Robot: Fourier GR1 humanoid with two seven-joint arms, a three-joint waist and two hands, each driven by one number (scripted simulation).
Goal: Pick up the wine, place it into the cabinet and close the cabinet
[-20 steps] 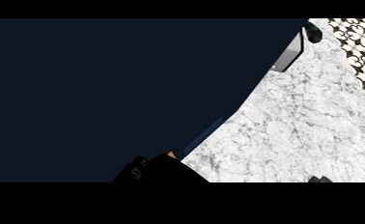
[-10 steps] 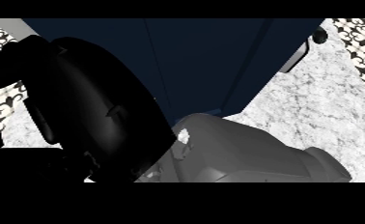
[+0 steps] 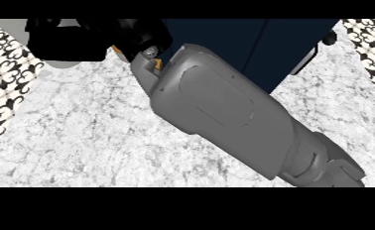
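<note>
A grey forearm (image 3: pixel 234 115) comes in from the lower right and runs up to the left across the head view. Its black right hand (image 3: pixel 95 38) sits at the top left, cut off by the picture's edge and seen only as a dark mass. The dark navy cabinet (image 3: pixel 293 40) fills the top centre and right, with a vertical seam between two panels and a pale object behind its right side. No wine bottle shows anywhere. The left hand is out of view.
White marble counter (image 3: pixel 81 130) spreads below and to the left of the arm, and again at the right (image 3: pixel 344 95). Patterned black-and-white tiling shows at the left edge (image 3: pixel 15 70) and in the top right corner (image 3: pixel 360 26).
The cabinet filled most of the view a second ago and now takes up only the top. The forearm and black hand came into view, then moved up and left.
</note>
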